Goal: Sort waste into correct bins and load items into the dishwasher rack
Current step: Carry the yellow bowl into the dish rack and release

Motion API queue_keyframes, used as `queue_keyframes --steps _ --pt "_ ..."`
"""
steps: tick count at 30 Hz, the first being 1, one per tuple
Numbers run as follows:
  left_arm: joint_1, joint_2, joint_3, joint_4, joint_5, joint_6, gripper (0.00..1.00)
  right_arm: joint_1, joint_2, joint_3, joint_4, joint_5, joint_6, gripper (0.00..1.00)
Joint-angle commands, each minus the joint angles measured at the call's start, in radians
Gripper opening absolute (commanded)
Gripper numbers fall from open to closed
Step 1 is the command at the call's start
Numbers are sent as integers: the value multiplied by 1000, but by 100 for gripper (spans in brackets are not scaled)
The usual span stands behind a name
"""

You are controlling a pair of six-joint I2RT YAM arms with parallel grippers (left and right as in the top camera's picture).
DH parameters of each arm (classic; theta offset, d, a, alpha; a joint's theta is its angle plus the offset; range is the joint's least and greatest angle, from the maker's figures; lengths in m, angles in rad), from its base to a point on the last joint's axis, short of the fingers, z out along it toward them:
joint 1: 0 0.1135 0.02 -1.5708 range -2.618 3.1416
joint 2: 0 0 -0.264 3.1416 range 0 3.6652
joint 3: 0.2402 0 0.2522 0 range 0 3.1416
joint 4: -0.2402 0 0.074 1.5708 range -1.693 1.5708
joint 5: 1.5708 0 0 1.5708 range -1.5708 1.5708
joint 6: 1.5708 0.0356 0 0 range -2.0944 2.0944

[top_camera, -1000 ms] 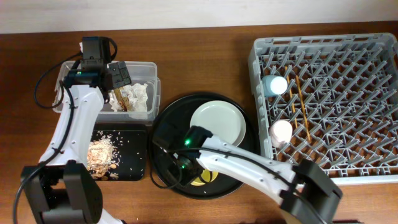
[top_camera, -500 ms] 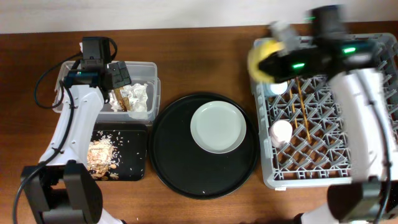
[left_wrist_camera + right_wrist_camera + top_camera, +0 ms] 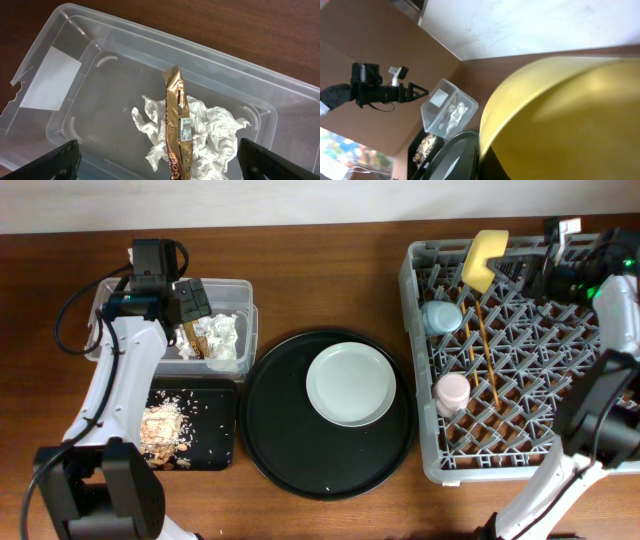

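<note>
since 0.5 s ago: yellow bowl (image 3: 484, 258) shifted right, from the left corner of rack (image 3: 416, 370) to over its back rows, now on edge. left side unchanged. l to r:
- black tray (image 3: 220, 450) w/ food scraps (image 3: 160, 428).
- clear tub (image 3: 230, 284): napkins (image 3: 222, 335), snack wrapper (image 3: 176, 120) lying across them. my left pincer (image 3: 190, 305) above tub, spread wide, empty.
- round serving tray (image 3: 285, 430) w/ plate (image 3: 350, 384).
- rack: blue cup (image 3: 440, 317), pink cup (image 3: 452, 392), chopsticks (image 3: 482, 345) across pegs.
- my right pincer (image 3: 512, 272) pinching the bowl's rim.
</note>
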Motion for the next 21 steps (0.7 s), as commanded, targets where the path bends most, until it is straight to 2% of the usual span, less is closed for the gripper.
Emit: queue_keyframes --steps 1,5,11,12,13,14,15,18,21 --pt "3 9 -5 2 0 5 99 -12 69 8 19 -103 23 4" --pt "3 9 -5 2 0 5 99 -36 109 8 6 -74 24 4" --pt "4 9 -5 2 0 5 99 -101 109 8 -87 156 102 7" --pt "3 9 -5 2 0 5 99 -113 109 8 -116 184 102 11" --pt "3 9 -5 2 0 5 99 -121 109 8 -137 190 103 25" --pt "3 9 -5 2 0 5 99 -134 109 8 -170 188 104 43" --pt "3 9 -5 2 0 5 99 -146 106 9 -196 185 118 51" --pt "3 9 -5 2 0 5 99 -179 96 9 -232 187 125 70" --pt "3 9 -5 2 0 5 99 -216 75 9 -267 216 146 82"
